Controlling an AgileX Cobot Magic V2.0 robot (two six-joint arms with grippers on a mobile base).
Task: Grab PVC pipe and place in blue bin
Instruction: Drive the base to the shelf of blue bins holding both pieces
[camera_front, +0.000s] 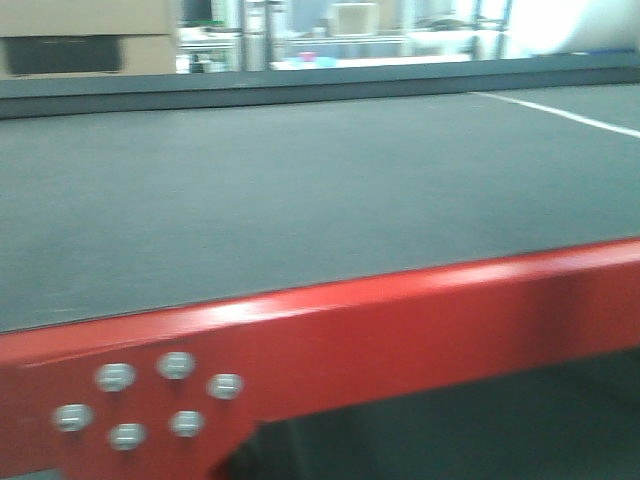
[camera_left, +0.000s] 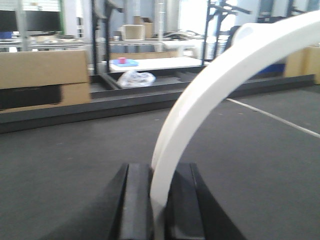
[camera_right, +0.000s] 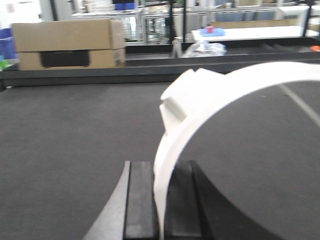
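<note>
Left gripper (camera_left: 158, 200): black jaws closed tight on the lower end of a curved white PVC pipe (camera_left: 210, 85), which arcs up and to the right above the table. Right gripper (camera_right: 160, 200): jaws likewise clamped on a white curved pipe piece (camera_right: 192, 112) with a raised lug; whether both hold one piece cannot be told. Beneath lies a dark grey matte table (camera_front: 300, 200), crossed by a white line (camera_front: 560, 112) and edged in front by a red rail (camera_front: 420, 315) with silver bolts (camera_front: 175, 365). Past the far edge sit a cardboard box (camera_right: 67, 42), a crumpled clear bag (camera_left: 136, 78), a white bench (camera_left: 165, 63), and blurred workshop shelving.
</note>
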